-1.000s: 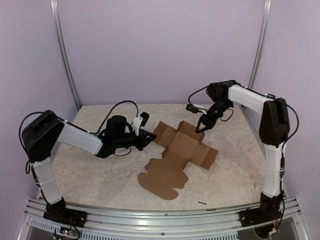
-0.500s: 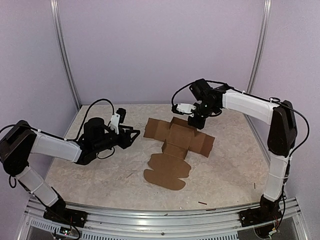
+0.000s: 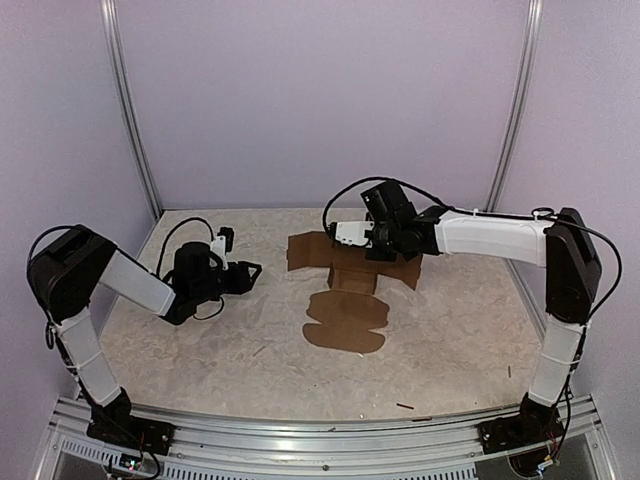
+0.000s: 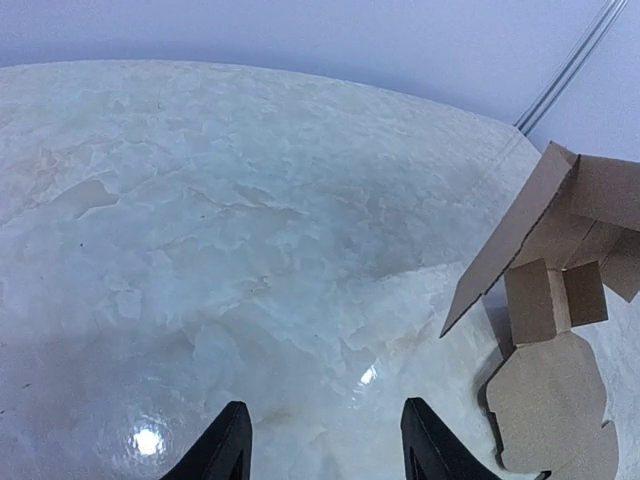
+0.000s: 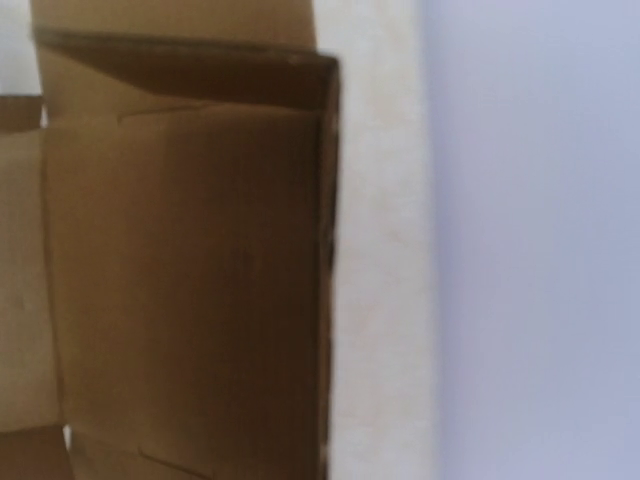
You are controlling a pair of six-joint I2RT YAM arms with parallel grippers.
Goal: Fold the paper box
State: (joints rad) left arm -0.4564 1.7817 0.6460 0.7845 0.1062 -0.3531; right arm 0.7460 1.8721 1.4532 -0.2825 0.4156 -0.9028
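Your left jaws stood open, low over the desk point(image 3: 200, 345), well left of the paper box point(image 3: 345, 322) lying mid-desk; your right jaws were closed at its far panels.

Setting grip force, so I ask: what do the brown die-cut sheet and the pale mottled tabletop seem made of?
The brown die-cut sheet: thin matte cardboard, judging by creased folds and raw cut edges. The pale mottled tabletop: glossy stone or stone-print laminate, unclear which; veined pattern, bright light reflections.
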